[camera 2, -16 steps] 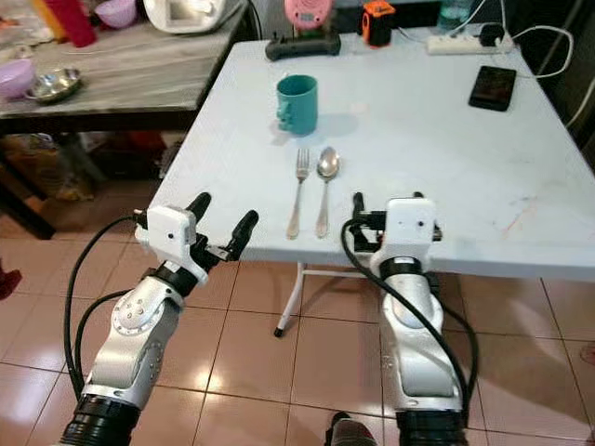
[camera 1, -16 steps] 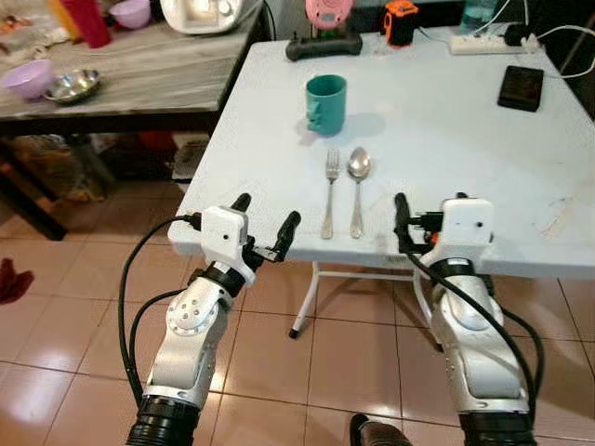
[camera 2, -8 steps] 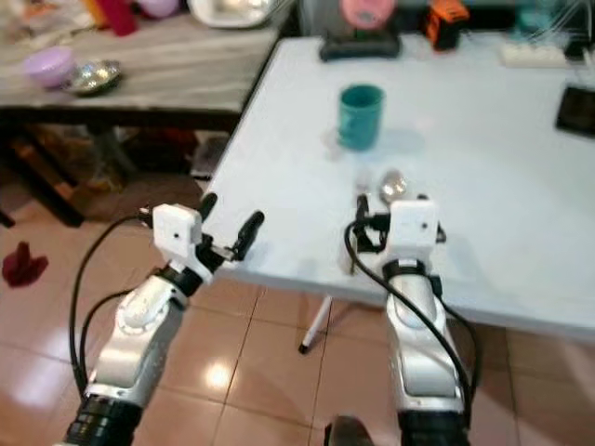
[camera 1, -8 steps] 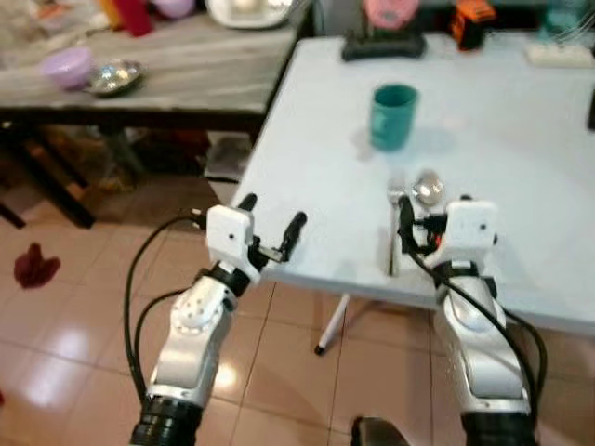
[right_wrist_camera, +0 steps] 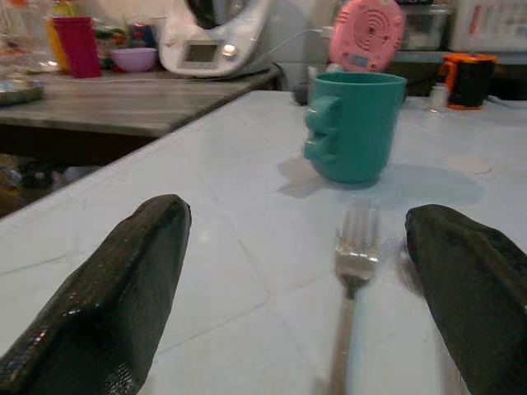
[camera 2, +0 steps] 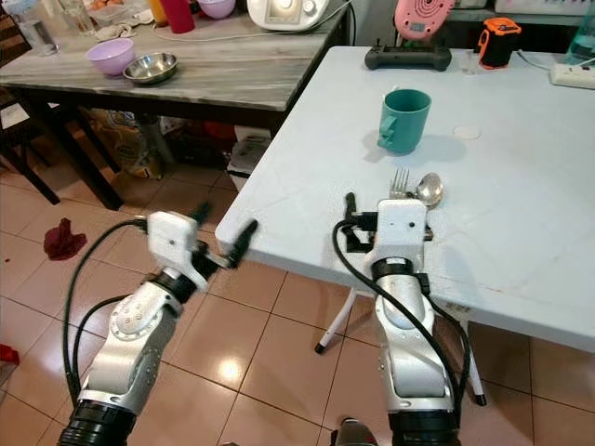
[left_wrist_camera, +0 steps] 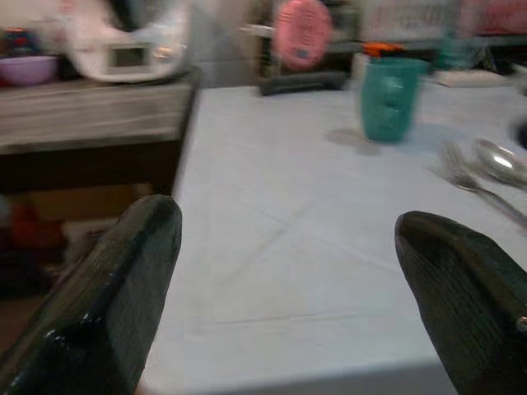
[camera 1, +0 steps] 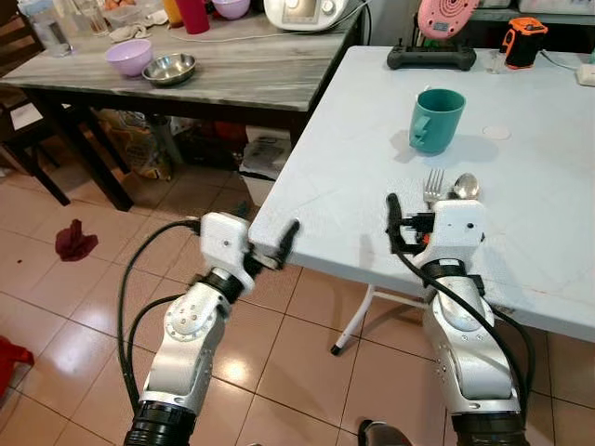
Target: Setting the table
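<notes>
A teal mug (camera 1: 437, 118) stands on the white table (camera 1: 344, 149). A fork (camera 1: 433, 186) and a spoon (camera 1: 465, 186) lie side by side in front of the mug. My right gripper (right_wrist_camera: 296, 218) is open and low over the table's near edge, with the fork (right_wrist_camera: 354, 247) lying below its fingers; its wrist block hides the handles. My left gripper (camera 2: 223, 228) is open at the table's near left corner, holding nothing. The mug (left_wrist_camera: 389, 97) shows in the left wrist view, far across the tabletop.
To the left, a wooden side table (camera 1: 232, 79) carries a purple bowl (camera 1: 128, 56), a steel bowl (camera 1: 170, 68), a red cup (camera 1: 192, 14) and a white appliance (camera 1: 307, 11). A black controller (camera 1: 431, 58) and an orange device (camera 1: 522, 42) sit at the white table's far edge. A red cloth (camera 1: 74, 242) lies on the tiled floor.
The whole view has swung, so the white table now sits further right and more of the side table shows. Both grippers stay open but have moved.
</notes>
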Robot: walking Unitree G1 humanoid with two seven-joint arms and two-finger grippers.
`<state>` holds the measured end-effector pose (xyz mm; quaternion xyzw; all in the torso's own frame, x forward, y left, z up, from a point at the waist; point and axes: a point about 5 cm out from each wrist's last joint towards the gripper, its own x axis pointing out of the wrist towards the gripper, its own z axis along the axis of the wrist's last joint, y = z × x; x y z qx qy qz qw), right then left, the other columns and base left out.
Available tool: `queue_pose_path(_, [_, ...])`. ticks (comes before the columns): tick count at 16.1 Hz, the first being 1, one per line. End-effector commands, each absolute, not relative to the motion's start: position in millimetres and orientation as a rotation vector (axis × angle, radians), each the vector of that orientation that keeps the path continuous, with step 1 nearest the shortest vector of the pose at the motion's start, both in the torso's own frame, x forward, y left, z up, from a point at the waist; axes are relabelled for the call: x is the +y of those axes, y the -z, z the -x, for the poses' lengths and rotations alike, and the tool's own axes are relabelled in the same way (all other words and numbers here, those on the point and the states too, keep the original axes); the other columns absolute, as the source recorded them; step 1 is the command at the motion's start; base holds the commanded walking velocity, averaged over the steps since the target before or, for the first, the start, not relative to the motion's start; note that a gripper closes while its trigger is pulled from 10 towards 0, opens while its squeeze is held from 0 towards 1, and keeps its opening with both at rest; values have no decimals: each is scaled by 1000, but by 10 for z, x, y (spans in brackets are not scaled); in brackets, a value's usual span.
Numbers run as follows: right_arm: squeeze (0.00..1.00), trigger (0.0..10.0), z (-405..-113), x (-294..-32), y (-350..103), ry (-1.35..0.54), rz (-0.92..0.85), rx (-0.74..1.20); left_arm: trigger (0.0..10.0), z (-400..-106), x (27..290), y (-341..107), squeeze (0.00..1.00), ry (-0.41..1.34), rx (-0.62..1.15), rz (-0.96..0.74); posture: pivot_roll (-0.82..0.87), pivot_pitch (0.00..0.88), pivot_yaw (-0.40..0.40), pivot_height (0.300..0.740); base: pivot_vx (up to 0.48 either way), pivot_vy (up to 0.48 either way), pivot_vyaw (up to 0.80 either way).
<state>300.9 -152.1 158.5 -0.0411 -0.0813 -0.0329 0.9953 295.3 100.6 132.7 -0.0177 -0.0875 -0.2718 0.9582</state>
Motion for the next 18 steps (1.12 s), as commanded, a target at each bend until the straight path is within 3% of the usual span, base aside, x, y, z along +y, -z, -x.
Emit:
queue_pose_path(1, [0,10000,-3018,-1585,-1596,112,92,-154,10000,-2910,1010,-1322,0,618,-172,3,-207,143,128,740,0,0,0])
queue_pose_path(10, [0,10000,-3091,-1682,-1540,176,70,-87,10000,-2773,987,-1275,0,854,-153,-71,-211,157,119,740,0,0,0])
queue_pose_path(18, [0,10000,-3206,-1656,-1489,201,-1,-2,10000,-2776,991,-1304,0,868,-161,-76,-214,169,121,740,0,0,0])
